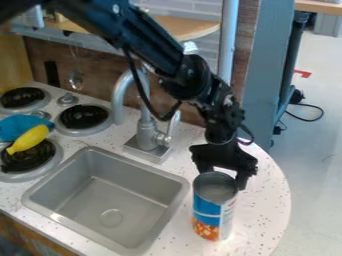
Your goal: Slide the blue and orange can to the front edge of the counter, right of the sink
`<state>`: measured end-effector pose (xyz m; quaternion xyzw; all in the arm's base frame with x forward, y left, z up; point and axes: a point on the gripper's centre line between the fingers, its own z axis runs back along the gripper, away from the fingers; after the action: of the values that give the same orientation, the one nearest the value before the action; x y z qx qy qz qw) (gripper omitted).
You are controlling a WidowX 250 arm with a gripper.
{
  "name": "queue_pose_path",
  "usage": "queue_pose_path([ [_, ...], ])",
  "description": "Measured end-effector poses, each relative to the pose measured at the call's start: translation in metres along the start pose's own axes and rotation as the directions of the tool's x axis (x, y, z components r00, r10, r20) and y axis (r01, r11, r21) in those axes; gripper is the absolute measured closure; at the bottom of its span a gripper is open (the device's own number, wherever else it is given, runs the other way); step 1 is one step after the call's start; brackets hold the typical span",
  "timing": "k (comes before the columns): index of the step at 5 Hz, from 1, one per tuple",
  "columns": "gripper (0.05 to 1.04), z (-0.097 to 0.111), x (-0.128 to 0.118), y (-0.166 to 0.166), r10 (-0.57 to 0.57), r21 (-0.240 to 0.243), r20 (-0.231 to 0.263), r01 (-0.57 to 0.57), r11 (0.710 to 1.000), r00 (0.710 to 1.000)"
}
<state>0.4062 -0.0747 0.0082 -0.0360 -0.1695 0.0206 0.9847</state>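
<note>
One upright can (212, 214), fingers (242, 179) spread behind

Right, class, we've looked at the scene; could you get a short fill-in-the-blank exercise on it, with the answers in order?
1. The gripper is at the ____ end of the can, not the bottom.
2. The can stands on the counter beside the metal ____.
3. The cloth by the burners is coloured ____.
4. The long object against that cloth is coloured ____.

Missing words: top; sink; blue; yellow.
</note>
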Motion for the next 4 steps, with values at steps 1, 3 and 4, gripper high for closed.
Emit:
queue_pose_path([
  [1, 0.079, 0.004, -0.013, -0.003, -0.025, -0.002, -0.008, 0.025, 1.0, 1.0],
  [3, 0.079, 0.013, -0.033, 0.002, -0.046, -0.002, -0.011, 0.046, 0.999, 0.999],
  [4, 0.079, 0.013, -0.039, 0.003, -0.045, -0.004, -0.023, 0.045, 0.999, 0.999],
])
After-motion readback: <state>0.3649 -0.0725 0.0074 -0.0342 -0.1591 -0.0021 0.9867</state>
